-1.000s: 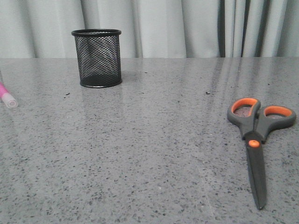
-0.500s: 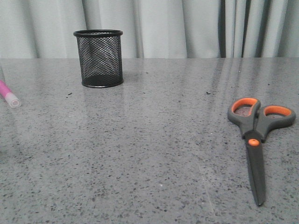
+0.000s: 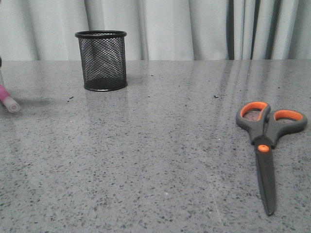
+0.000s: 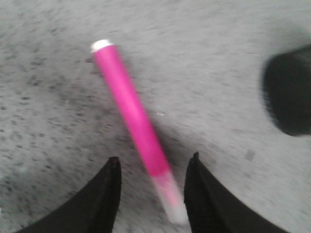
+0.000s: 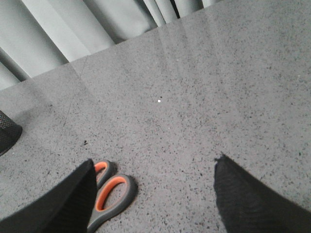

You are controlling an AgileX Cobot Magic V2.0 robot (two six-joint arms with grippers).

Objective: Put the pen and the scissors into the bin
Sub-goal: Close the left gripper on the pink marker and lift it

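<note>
The pink pen [image 3: 7, 100] lies on the table at the far left edge of the front view, whitish cap end toward the middle. In the left wrist view the pen [image 4: 131, 114] lies flat, its cap end between the fingers of my open left gripper [image 4: 153, 162], which does not touch it. The dark grey scissors [image 3: 265, 145] with orange loops lie at the right, blades toward the front. In the right wrist view the scissors' handles [image 5: 112, 194] show beside the left finger of my open, empty right gripper [image 5: 155, 165]. The black mesh bin [image 3: 102, 60] stands upright at the back left.
The grey speckled table [image 3: 160, 145] ends at a pale curtain [image 3: 194, 29] behind. A dark blurred shape [image 4: 289, 94] sits at the edge of the left wrist view. The bin's edge [image 5: 7, 133] shows in the right wrist view.
The front view has shifted slightly. A shadow has appeared on the table by the pen at the far left. The scissors and the bin have not moved.
</note>
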